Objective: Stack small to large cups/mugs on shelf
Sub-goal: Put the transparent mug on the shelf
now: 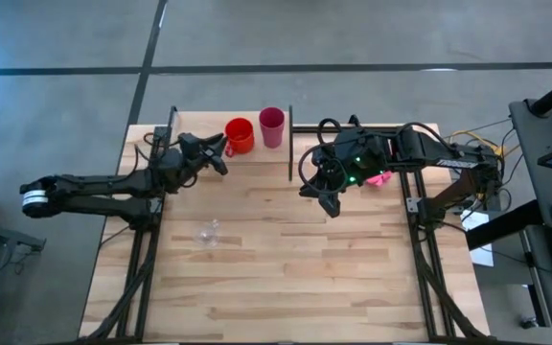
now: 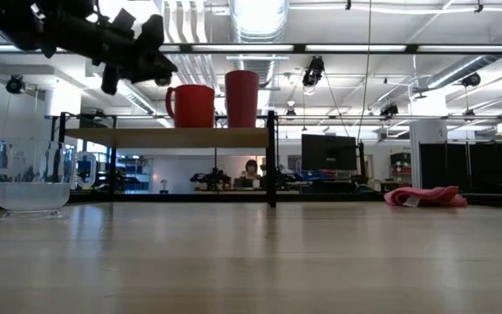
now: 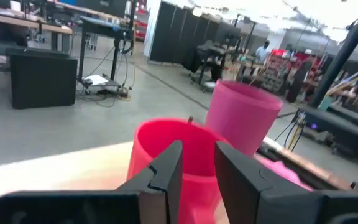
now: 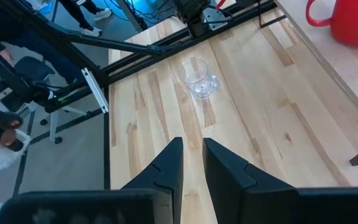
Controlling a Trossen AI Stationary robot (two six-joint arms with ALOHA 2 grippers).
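The red mug point(image 1: 240, 135) and the magenta-pink tumbler point(image 1: 271, 126) stand upright side by side on the wooden shelf board point(image 2: 168, 137), the mug on the left. The clear glass cup point(image 1: 208, 233) stands on the tabletop, nearer and to the left; it also shows in the low view point(image 2: 31, 177). My left gripper point(image 1: 222, 153) hangs above the shelf just left of the mug point(image 3: 173, 155), slightly open and empty, clear of the mug in the low view point(image 2: 138, 63). My right gripper point(image 1: 320, 198) is nearly shut and empty over the table, right of the shelf.
The shelf's black posts point(image 1: 289, 144) stand at its ends. A pink cloth point(image 1: 379, 177) lies at the table's right, under my right arm. Bare planks point(image 1: 305, 278) spread around the glass cup and toward the near edge.
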